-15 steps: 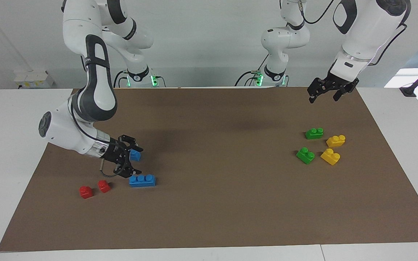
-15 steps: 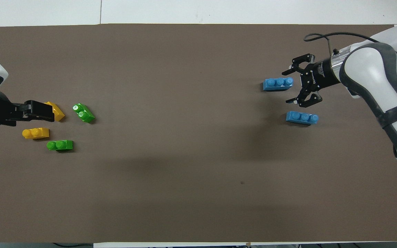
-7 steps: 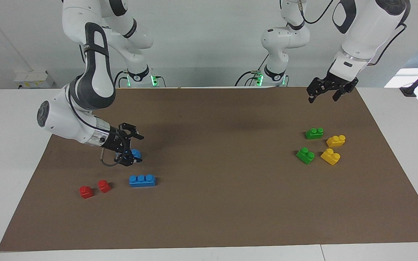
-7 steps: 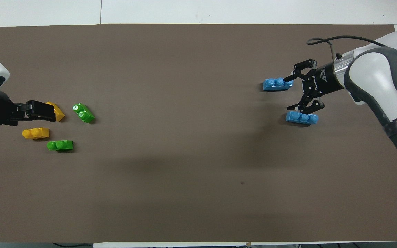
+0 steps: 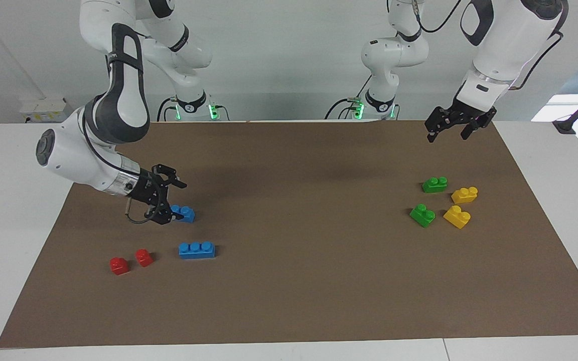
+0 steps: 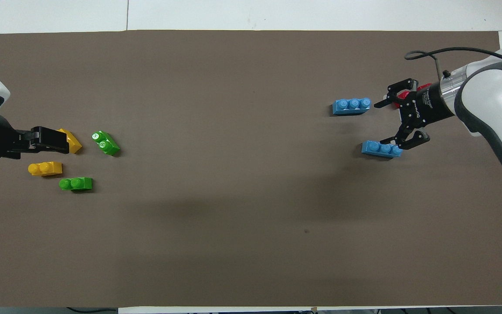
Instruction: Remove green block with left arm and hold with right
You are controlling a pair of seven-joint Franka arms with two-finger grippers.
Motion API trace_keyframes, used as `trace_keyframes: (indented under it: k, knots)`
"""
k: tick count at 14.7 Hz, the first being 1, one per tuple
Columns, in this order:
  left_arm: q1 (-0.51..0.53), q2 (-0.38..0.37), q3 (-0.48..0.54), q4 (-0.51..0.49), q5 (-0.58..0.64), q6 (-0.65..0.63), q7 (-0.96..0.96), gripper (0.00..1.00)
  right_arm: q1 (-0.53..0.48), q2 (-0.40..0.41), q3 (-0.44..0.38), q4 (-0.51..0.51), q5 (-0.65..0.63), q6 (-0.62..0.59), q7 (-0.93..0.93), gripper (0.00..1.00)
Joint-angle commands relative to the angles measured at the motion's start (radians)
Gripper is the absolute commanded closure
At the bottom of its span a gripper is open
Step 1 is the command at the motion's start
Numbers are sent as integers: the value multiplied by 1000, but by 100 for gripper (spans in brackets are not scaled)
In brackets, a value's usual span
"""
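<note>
Two small green blocks lie on the brown mat at the left arm's end. One green block (image 5: 434,184) (image 6: 76,184) is nearer to the robots. The other green block (image 5: 422,214) (image 6: 106,143) lies farther out and is turned askew. My left gripper (image 5: 447,135) (image 6: 50,140) is open and empty. It hangs high over the mat's edge and touches no block. My right gripper (image 5: 172,202) (image 6: 382,123), the one with a wire loop, is open and empty at the right arm's end, well above the blue bricks.
Two yellow bricks (image 5: 464,194) (image 5: 457,216) lie beside the green blocks. Two blue three-stud bricks (image 5: 183,213) (image 5: 196,249) and two red bricks (image 5: 118,265) (image 5: 143,257) lie by the right gripper. The brown mat (image 5: 299,281) covers the table.
My right gripper has drawn back from between the two blue bricks toward the right arm's end of the table and risen a little. The left gripper has hardly moved.
</note>
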Motion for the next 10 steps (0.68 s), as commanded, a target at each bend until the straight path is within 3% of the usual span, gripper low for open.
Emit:
trace_keyframes:
  k: [1, 5, 10]
  knots:
    - [-2, -22, 10, -12, -11, 8, 12, 0, -8, -36, 8, -19, -51, 15, -72, 0]
    - [-2, -22, 8, -12, -11, 9, 13, 0, -58, -88, 7, -16, -81, -17, -244, 0]
    - [1, -22, 10, -15, -11, 11, 16, 0, -67, -225, 5, -8, -210, -88, -585, 0]
